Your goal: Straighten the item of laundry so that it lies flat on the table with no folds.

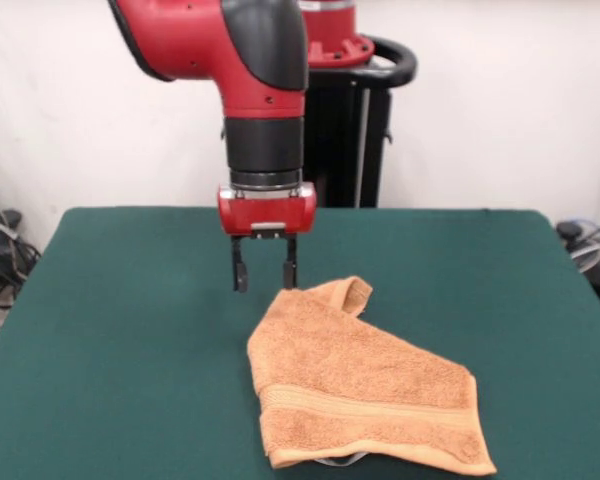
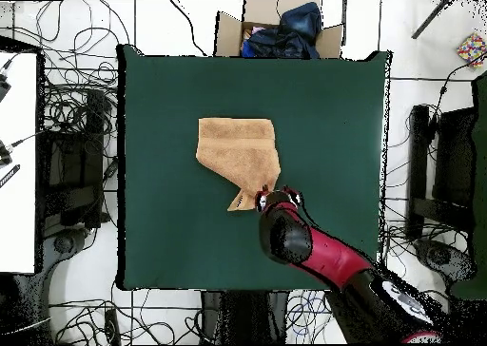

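The orange-tan towel (image 1: 355, 390) lies folded over on the dark green table (image 1: 130, 330), with a woven border band near its front edge and a curled-up corner at its far end. In the overhead view the towel (image 2: 238, 150) narrows to a folded point toward the robot. My gripper (image 1: 265, 275) hangs with its two fingers apart and empty, just above the table, beside the towel's curled far corner. In the overhead view the gripper (image 2: 278, 198) sits at that corner, mostly hidden under the arm.
The robot's pedestal (image 1: 355, 120) stands behind the table's far edge. A cardboard box with dark cloth (image 2: 281, 30) sits off the table's opposite side. Cables and equipment lie on the floor around the table (image 2: 152, 95).
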